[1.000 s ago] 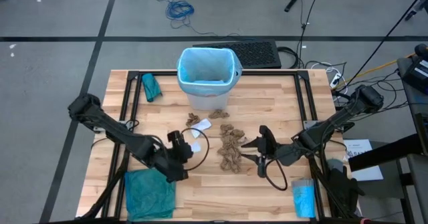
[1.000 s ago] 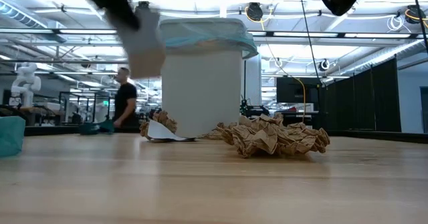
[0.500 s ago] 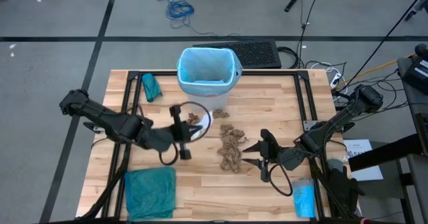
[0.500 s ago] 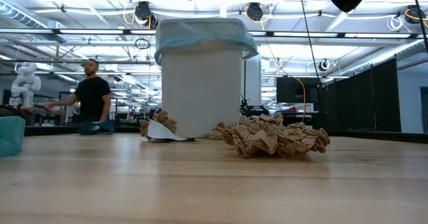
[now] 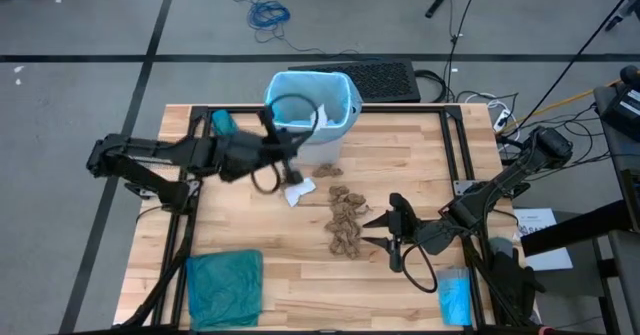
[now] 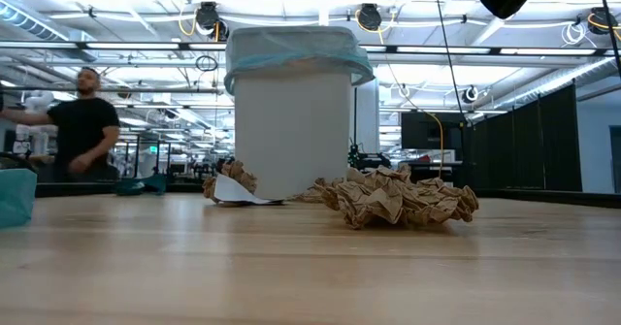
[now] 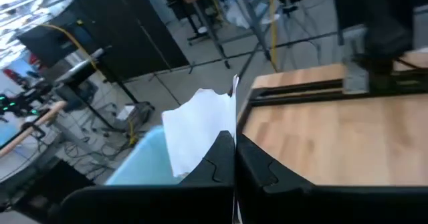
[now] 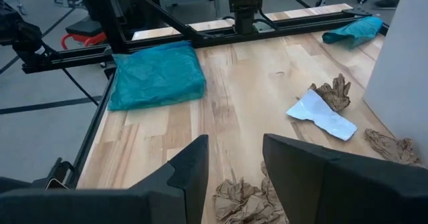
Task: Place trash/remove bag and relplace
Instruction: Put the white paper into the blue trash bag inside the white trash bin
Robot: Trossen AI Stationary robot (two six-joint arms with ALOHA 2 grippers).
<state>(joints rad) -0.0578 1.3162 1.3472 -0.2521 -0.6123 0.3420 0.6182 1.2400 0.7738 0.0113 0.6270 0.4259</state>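
Observation:
The white bin (image 5: 318,147) stands at the table's far middle, lined with the light blue bag (image 5: 310,103), whose edge is folded over the rim (image 6: 296,51). My left gripper (image 5: 303,133) hovers at the bin's near-left rim, shut on a white paper sheet (image 7: 199,125). Brown crumpled scraps (image 5: 345,223) and a white scrap (image 5: 298,191) lie on the table in front of the bin. My right gripper (image 8: 234,162) is open, just right of the brown scraps, touching nothing. The red-and-white tube does not show. My left gripper pinches the white paper sheet by its near edge (image 7: 224,138) between the two shut fingers (image 7: 257,167). It comes from the table's left, reaching toward the bin. The sheet sticks out past the fingertips, lifted clear, over the bag's opening (image 7: 137,162).
A folded teal bag (image 5: 224,287) lies at the near-left corner and a smaller teal bundle (image 5: 222,123) left of the bin. A bright blue roll (image 5: 455,297) sits near-right. A black frame rail (image 8: 200,25) edges the table. A person (image 6: 78,131) moves in the room behind.
My left gripper, shut on the white sheet, has risen from the near-left part of the table and swung toward the far edge, up to the bin's rim. The sheet has gone with it, lifted clear of the table. The scraps on the table lie as before.

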